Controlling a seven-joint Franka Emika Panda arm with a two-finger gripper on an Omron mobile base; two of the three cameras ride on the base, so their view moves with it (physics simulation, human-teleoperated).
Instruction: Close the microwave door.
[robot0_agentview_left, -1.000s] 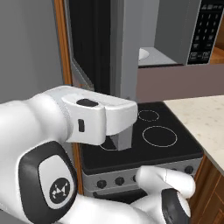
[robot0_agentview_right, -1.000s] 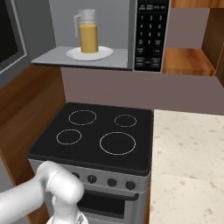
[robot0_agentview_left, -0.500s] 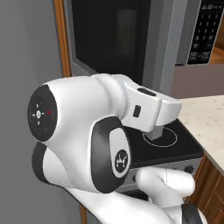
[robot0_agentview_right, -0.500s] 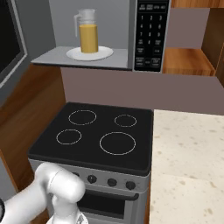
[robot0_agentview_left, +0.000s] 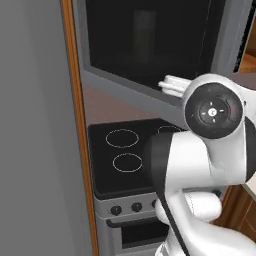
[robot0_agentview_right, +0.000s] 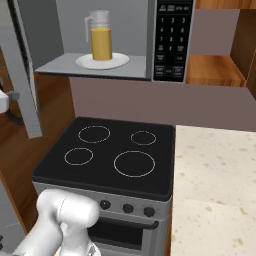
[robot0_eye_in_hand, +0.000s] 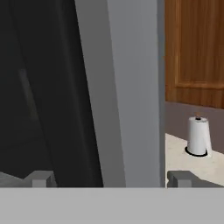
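Grey-framed microwave door (robot0_agentview_left: 150, 45) (black glass)

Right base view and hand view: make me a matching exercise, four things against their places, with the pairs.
Things:
1. glass pitcher of orange juice
2. black four-ring cooktop
3. white paper towel roll
4. grey-framed microwave door with black window

Places:
A. on the speckled counter
B. swung open at the left
C. on a white plate inside the microwave
D. below the microwave

Pairs: 1-C, 2-D, 3-A, 4-B
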